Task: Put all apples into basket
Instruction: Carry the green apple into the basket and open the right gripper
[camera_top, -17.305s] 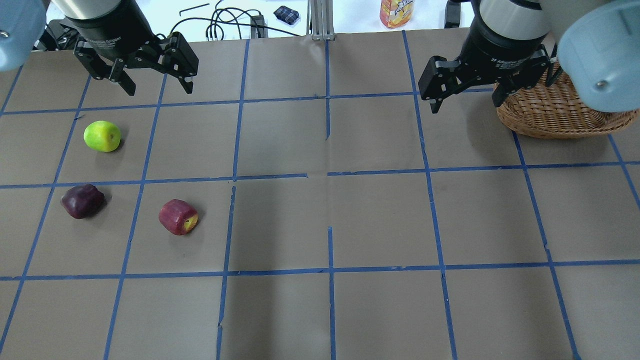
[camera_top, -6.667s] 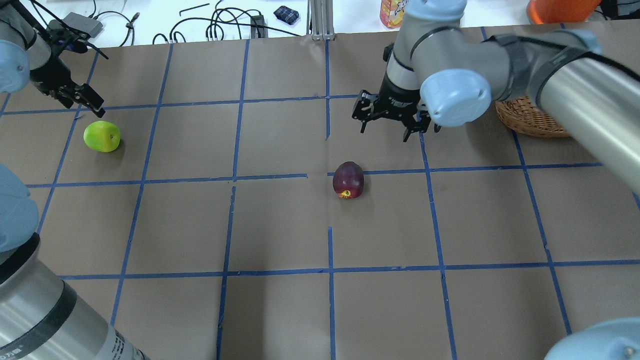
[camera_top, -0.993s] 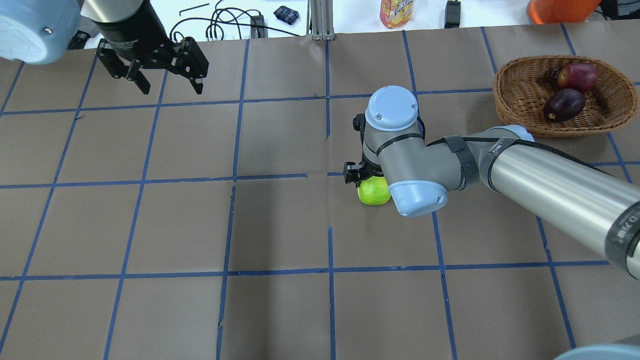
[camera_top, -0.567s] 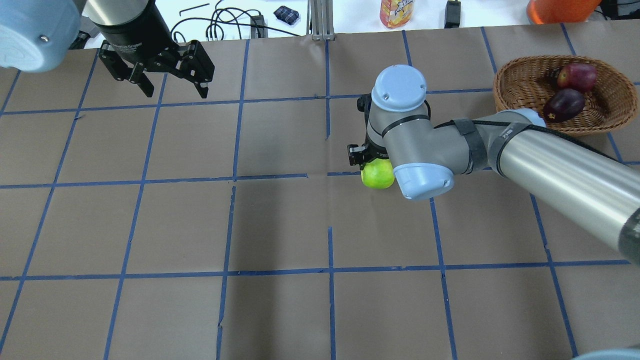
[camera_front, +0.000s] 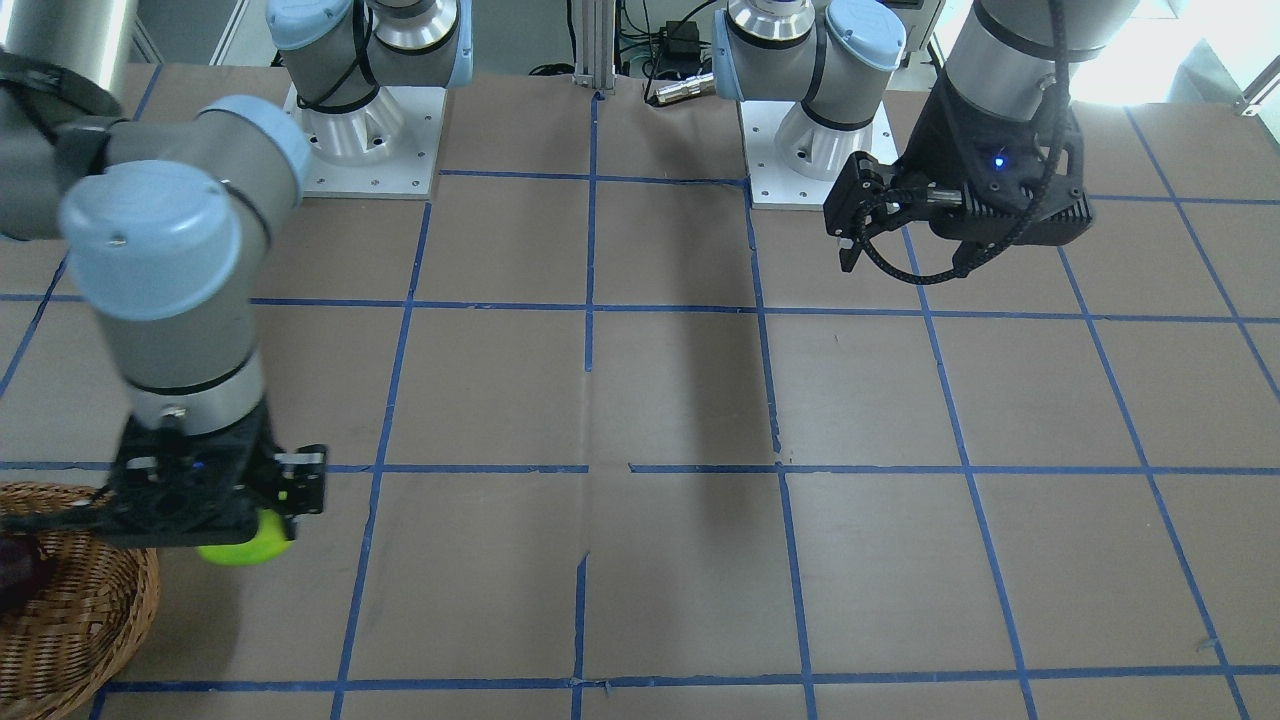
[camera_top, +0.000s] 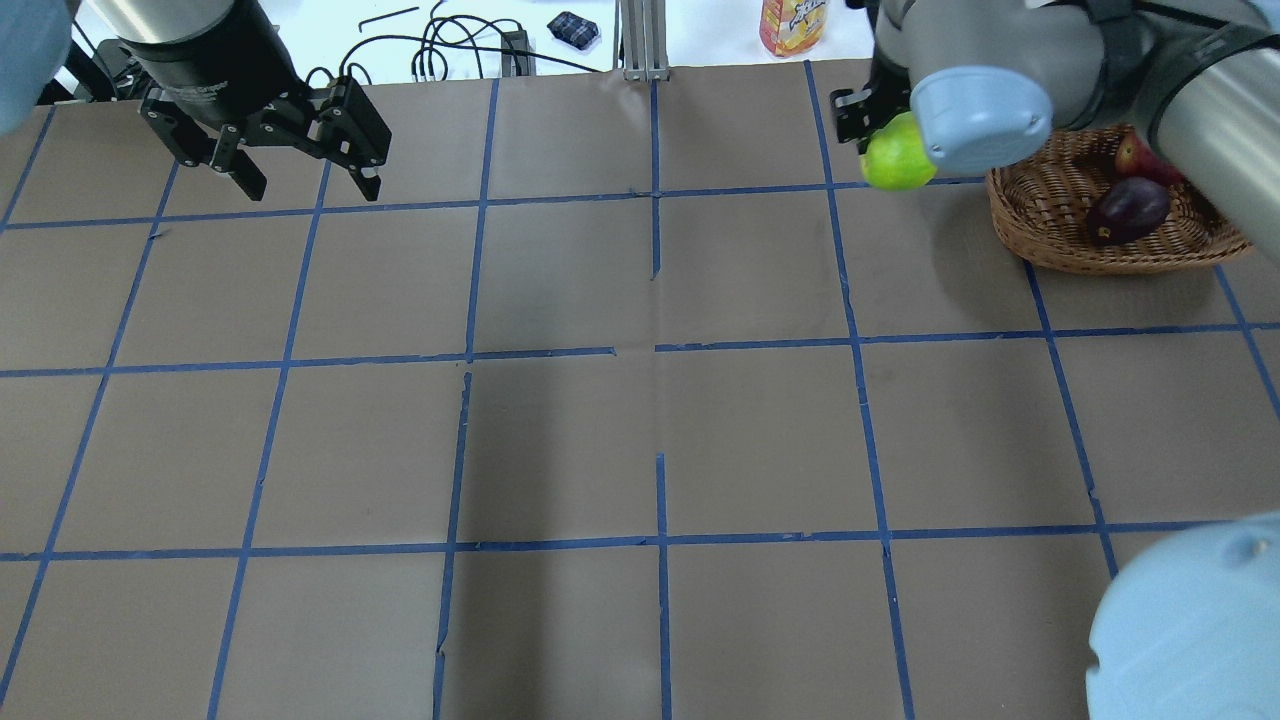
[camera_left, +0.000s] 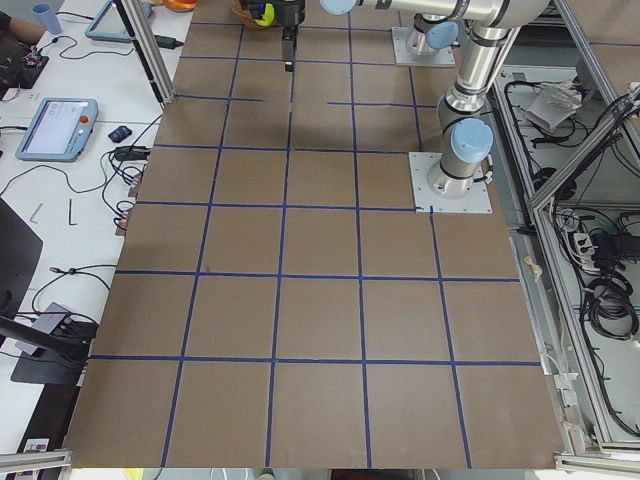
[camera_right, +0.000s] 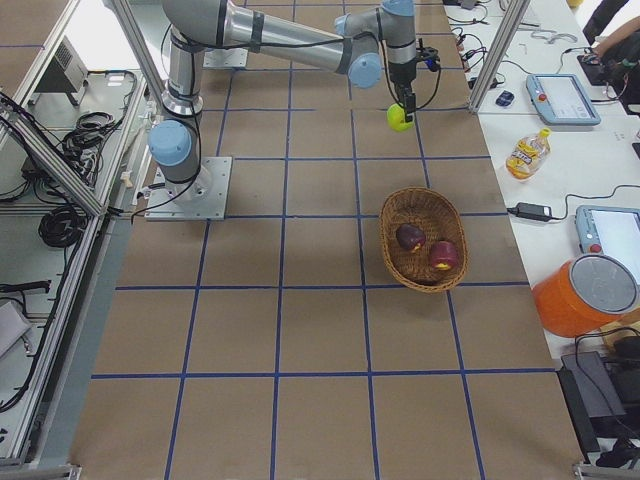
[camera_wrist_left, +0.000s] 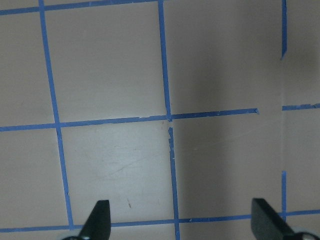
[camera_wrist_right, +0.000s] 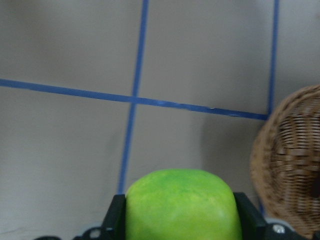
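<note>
My right gripper (camera_top: 888, 148) is shut on the glossy green apple (camera_top: 895, 162) and holds it in the air just left of the wicker basket (camera_top: 1060, 245). The wrist view shows the green apple (camera_wrist_right: 180, 205) between the fingers, with the basket (camera_wrist_right: 290, 165) at the right edge. The red apple (camera_top: 1135, 155) and the dark purple apple (camera_top: 1128, 210) lie inside the basket. My left gripper (camera_top: 312, 182) is open and empty above the far left of the table; its wrist view shows my left gripper (camera_wrist_left: 181, 220) over bare brown paper.
Brown paper with a blue tape grid covers the table. An orange bottle (camera_top: 790, 25) and cables (camera_top: 450, 50) lie beyond the far edge. An orange bucket (camera_right: 585, 295) and a tablet (camera_right: 562, 95) stand off the table's side.
My right gripper has lifted the green apple from the table's middle and carried it far and right, up to the basket. My left gripper has shifted slightly left.
</note>
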